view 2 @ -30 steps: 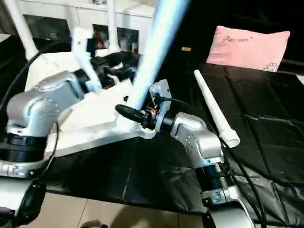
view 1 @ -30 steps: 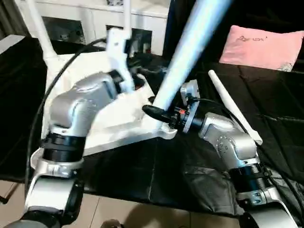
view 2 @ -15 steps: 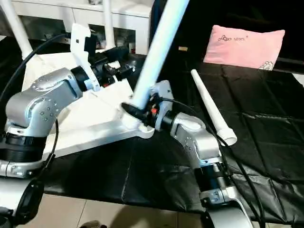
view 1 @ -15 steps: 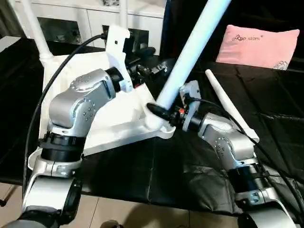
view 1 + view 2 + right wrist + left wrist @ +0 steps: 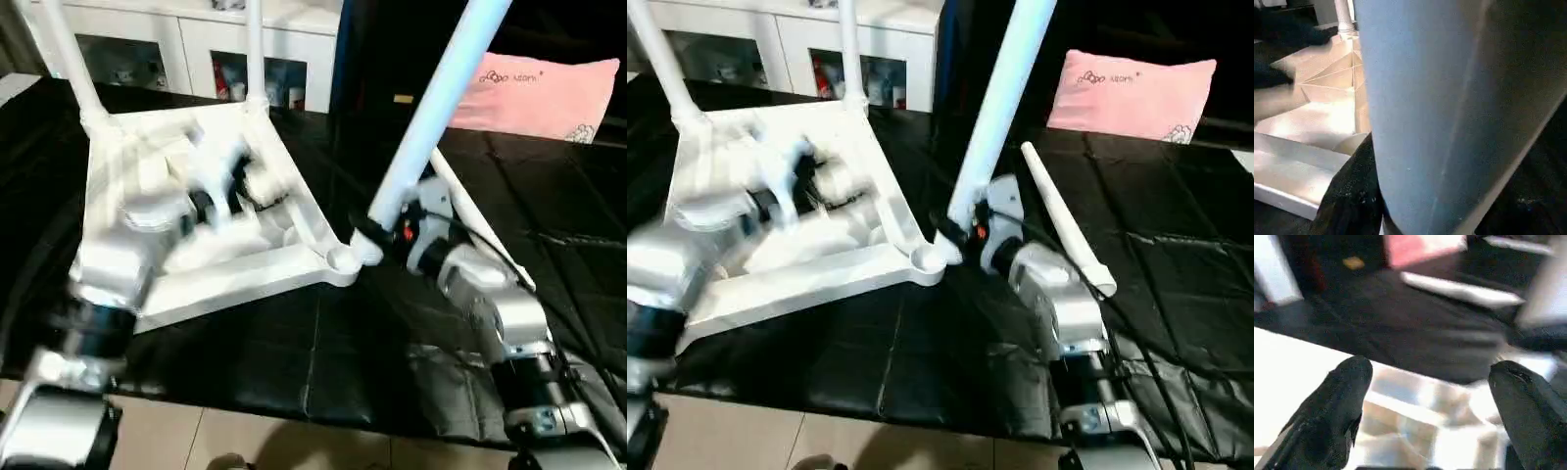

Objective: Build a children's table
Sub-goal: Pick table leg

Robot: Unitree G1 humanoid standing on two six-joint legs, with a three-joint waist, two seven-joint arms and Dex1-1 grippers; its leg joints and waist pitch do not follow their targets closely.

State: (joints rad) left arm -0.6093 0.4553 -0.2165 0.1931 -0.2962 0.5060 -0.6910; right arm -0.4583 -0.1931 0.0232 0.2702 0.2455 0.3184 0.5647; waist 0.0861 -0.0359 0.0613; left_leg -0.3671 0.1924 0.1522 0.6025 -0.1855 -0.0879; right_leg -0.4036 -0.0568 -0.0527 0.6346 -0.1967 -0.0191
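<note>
The white plastic rectangular tabletop (image 5: 211,230) lies upside down on the black-covered work surface (image 5: 323,343), its ribbed underside facing up and one corner pointing toward the robot. Two long white tapered round legs already stand upright in its far corner sockets: one at the far left corner (image 5: 71,59) and one at the far middle corner (image 5: 255,49). Behind them runs a white glass-door cabinet (image 5: 196,44).

The left gripper (image 5: 1425,396), blurred in the head views, hangs over the ribbed underside with its two black fingers (image 5: 1337,406) spread wide apart and nothing between them. Through the gap the wrist view shows the tabletop's ribs just below.

At the near corner the round socket (image 5: 924,258) is empty. Just beside it to the right, the right gripper (image 5: 377,235) has its jaws clamped around the thick lower end of a third white tapered leg (image 5: 431,108), which leans up and to the right, its foot near that socket but beside it rather than in it. In the right wrist view this held leg looms large, with the tabletop corner beyond.

Further right, a fourth white tapered leg (image 5: 1063,230) lies flat on the black cover, partly hidden behind the right arm. A pink rectangular pillow (image 5: 554,88) rests at the far right
</note>
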